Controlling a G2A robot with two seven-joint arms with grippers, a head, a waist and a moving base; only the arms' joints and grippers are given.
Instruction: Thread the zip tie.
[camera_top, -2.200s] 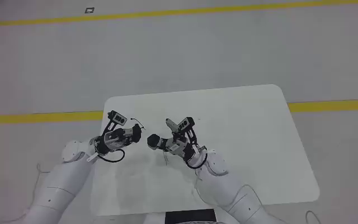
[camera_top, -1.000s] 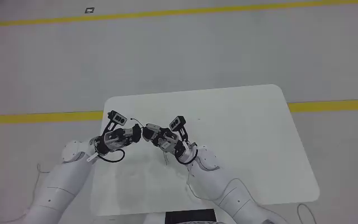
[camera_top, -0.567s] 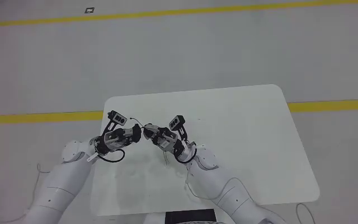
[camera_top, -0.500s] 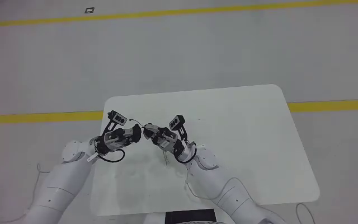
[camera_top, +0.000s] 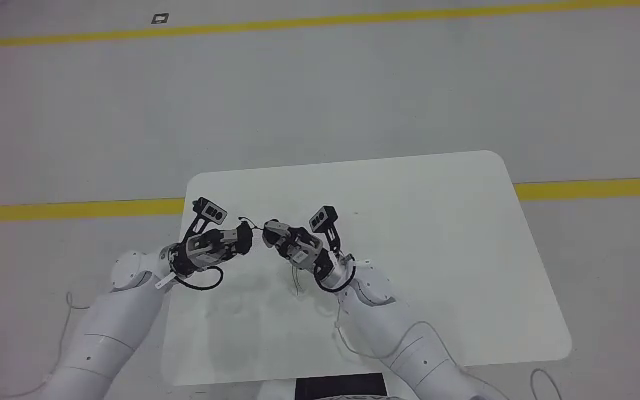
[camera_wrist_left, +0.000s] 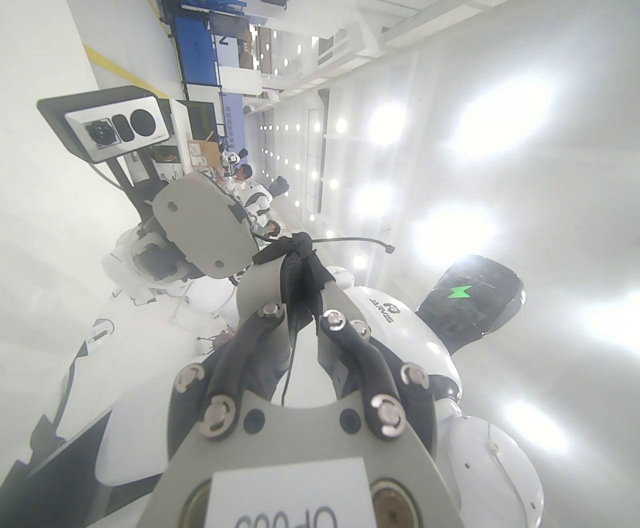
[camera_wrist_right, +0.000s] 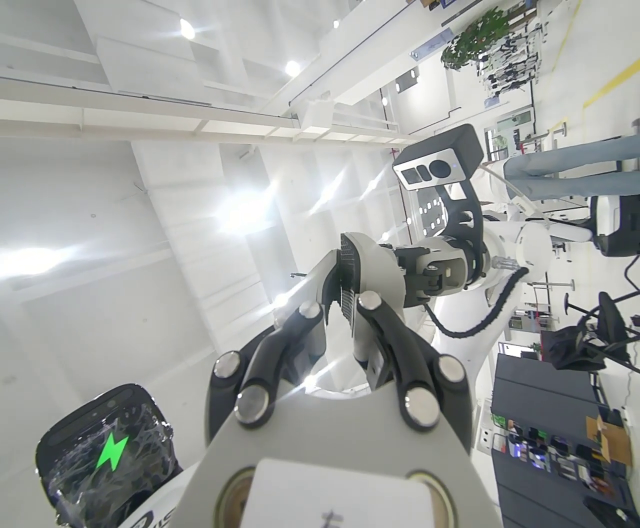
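Both grippers are held up above the white table (camera_top: 450, 220), tip to tip over its left part. A thin black zip tie (camera_wrist_left: 300, 280) runs between the fingers of my left gripper (camera_wrist_left: 295, 272), which is shut on it. The tie's free end curves away to a small head (camera_wrist_left: 387, 247). My right gripper (camera_wrist_right: 345, 272) has its ribbed pads (camera_wrist_right: 348, 280) pressed together, and the tie's dark strip meets its tip (camera_wrist_left: 262, 255). From above, the left gripper (camera_top: 246, 237) and right gripper (camera_top: 270, 232) nearly touch, with the tie (camera_top: 259, 228) bridging them.
A few thin dark strands (camera_top: 297, 285) lie on the table just under the right forearm. The table's rounded far right corner (camera_top: 500, 160) lies well away from both arms. Yellow floor lines (camera_top: 80, 210) run beyond the table.
The right gripper closed in on the left gripper's tip. In the last half second it shifted slightly right. The left arm has stayed in place.
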